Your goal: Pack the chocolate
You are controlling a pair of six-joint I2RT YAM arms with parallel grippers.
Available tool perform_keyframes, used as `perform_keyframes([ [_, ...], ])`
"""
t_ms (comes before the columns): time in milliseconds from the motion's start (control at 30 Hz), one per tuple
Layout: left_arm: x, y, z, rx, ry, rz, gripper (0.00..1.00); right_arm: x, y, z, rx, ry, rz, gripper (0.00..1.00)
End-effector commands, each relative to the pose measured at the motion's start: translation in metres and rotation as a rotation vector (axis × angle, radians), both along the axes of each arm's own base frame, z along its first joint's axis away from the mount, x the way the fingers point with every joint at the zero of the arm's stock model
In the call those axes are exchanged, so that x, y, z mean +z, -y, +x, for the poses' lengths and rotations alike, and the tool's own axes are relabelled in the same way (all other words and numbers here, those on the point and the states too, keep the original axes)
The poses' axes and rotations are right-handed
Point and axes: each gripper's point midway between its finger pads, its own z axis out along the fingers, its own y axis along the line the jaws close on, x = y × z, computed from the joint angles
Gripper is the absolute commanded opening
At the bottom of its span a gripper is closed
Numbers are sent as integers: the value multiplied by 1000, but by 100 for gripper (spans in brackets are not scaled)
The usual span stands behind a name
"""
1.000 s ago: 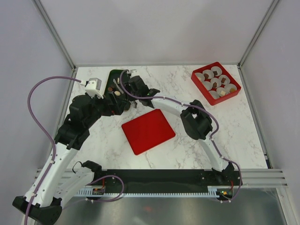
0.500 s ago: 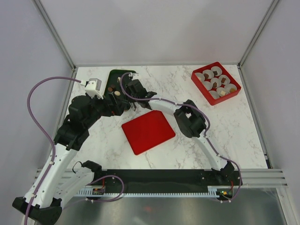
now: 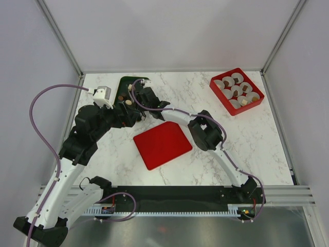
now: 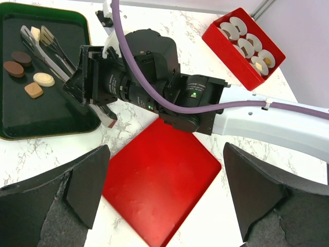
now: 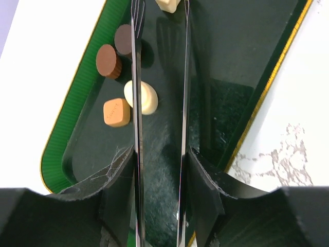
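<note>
The chocolate lies on a green tray (image 5: 56,149): a dark brown piece (image 5: 123,38), a brown one (image 5: 107,60), a cream one (image 5: 146,98) and a tan one (image 5: 116,112). Another cream piece (image 5: 168,4) sits at the tips of thin metal tongs (image 5: 136,103). My right gripper (image 5: 160,170) is part open around the tongs, whose two arms stand apart above the tray. The cream piece lies partly under the left arm. My left gripper (image 4: 167,190) is open over a flat red lid (image 4: 159,180) and holds nothing.
A red box (image 3: 218,95) with several white paper cups, some filled, stands at the back right. The red lid (image 3: 162,143) lies mid-table. The right forearm (image 4: 267,121) stretches across the table just beyond my left gripper. The tray (image 3: 123,85) is at the back left.
The right arm has shifted a little to the left, carrying the tongs further over the green tray. The left arm has not moved.
</note>
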Motion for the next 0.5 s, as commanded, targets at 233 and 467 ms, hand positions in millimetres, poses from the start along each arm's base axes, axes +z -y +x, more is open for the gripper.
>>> perform_keyframes([
  [233, 17, 0, 2, 6, 48, -44, 100, 13, -16, 20, -30, 47, 56, 49],
  [467, 17, 1, 2, 4, 48, -45, 100, 7, -2, 23, -52, 28, 14, 43],
])
